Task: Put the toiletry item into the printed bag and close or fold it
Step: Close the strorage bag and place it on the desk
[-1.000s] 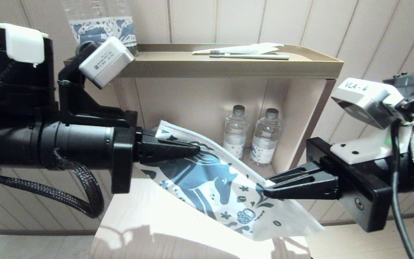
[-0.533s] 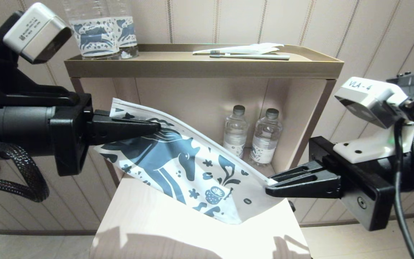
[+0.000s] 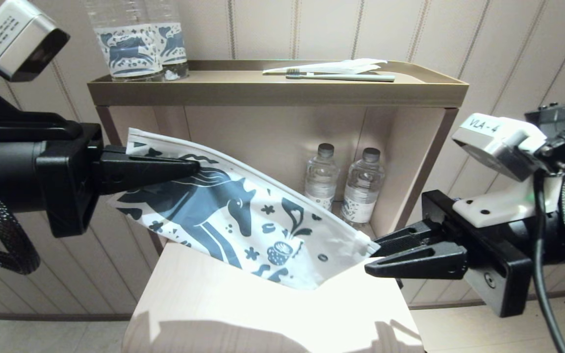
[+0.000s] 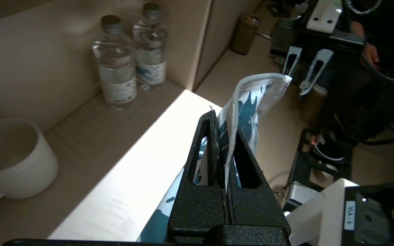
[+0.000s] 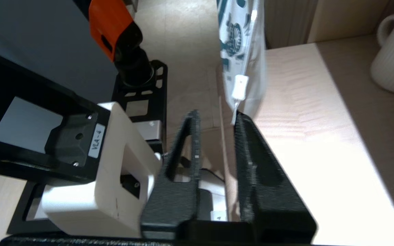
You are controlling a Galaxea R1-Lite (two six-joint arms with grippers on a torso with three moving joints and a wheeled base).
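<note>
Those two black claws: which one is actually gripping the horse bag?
The left gripper: its jaws are shut on the printed bag at its upper end. The right gripper has jaws parted beside the bag's lower corner, not clamping it.

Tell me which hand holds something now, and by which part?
The left hand pinches the printed bag at its upper end; the right hand stands open, holding nothing.

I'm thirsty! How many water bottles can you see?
4. Two small bottles stand side by side inside the shelf. Two bigger bottles stand on its top at the left, their tops cut off. More may be hidden.
</note>
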